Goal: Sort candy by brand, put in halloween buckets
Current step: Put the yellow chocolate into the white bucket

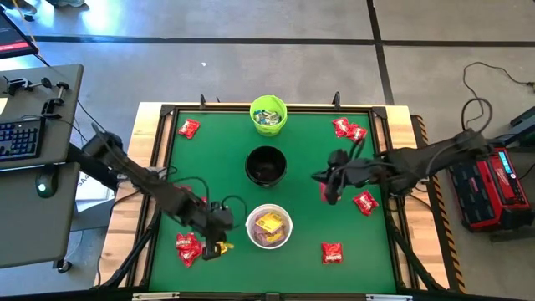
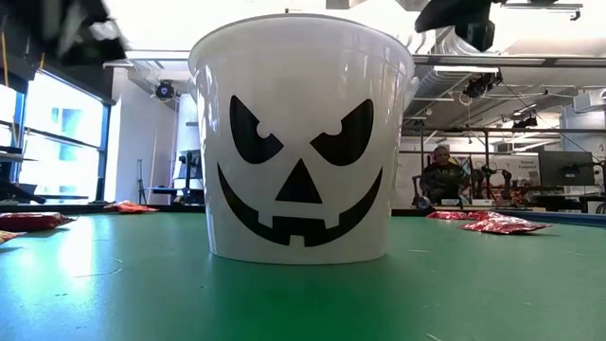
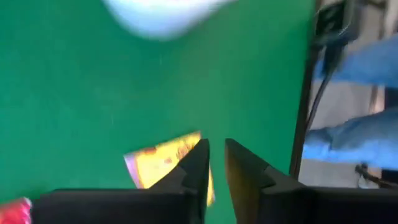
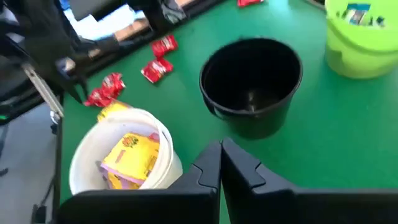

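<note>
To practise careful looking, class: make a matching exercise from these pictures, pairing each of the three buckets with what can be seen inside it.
Column 1
1. lime green bucket
2. black bucket
3. white bucket

Column 2
A. yellow packets
B. no candy visible
C. pale blue-white packets

Right pairs: 1-C, 2-B, 3-A. The right wrist view looks into the black bucket and shows only its dark bottom, while yellow packets lie in the white one.

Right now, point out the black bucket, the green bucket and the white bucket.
black bucket [image 1: 266, 153] high view, rim
green bucket [image 1: 254, 114] high view, rim
white bucket [image 2: 301, 104] low view, front wall
</note>
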Available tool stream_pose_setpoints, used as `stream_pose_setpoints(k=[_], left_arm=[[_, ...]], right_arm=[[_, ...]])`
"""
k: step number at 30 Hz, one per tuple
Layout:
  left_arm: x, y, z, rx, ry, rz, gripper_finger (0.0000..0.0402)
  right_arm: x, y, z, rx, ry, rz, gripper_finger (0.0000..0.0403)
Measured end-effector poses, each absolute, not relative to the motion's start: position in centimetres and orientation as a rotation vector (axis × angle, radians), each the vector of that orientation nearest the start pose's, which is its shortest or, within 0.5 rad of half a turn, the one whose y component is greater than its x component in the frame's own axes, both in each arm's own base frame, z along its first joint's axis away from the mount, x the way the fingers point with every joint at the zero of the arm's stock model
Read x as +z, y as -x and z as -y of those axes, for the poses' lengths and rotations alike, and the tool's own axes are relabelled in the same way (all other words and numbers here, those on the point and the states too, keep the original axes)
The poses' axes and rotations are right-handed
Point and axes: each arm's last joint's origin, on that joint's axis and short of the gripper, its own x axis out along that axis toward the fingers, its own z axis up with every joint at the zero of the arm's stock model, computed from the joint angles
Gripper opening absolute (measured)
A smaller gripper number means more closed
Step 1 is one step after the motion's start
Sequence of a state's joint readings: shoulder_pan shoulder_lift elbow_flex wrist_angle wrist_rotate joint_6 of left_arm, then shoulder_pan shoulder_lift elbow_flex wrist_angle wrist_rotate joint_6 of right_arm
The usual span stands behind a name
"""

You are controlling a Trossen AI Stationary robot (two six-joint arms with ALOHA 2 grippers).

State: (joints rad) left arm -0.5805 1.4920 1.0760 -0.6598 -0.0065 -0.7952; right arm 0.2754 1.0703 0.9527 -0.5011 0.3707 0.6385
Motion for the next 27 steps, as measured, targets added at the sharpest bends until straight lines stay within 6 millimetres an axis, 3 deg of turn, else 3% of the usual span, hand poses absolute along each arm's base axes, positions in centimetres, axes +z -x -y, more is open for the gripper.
stream_pose_setpoints(k=[5, 9, 16, 27], left_arm=[[21.9, -23.4, 18.1, -0.102, 0.333, -1.288, 0.0083], [20.1, -21.4, 18.5, -0.1, 0.357, -1.34, 0.0103], [16.0, -19.0, 16.5, -0.053, 0.563, -1.425, 0.0123], [14.0, -19.7, 13.5, 0.059, 0.744, -1.39, 0.0152]], right_arm=[[31.8, -20.9, -4.5, -0.335, -0.437, -0.469, 0.0], [31.7, -21.0, -4.4, -0.401, -0.471, -0.441, 0.0], [31.7, -21.1, -4.3, -0.43, -0.463, -0.428, 0.0], [31.7, -21.1, -4.3, -0.409, -0.425, -0.443, 0.0]])
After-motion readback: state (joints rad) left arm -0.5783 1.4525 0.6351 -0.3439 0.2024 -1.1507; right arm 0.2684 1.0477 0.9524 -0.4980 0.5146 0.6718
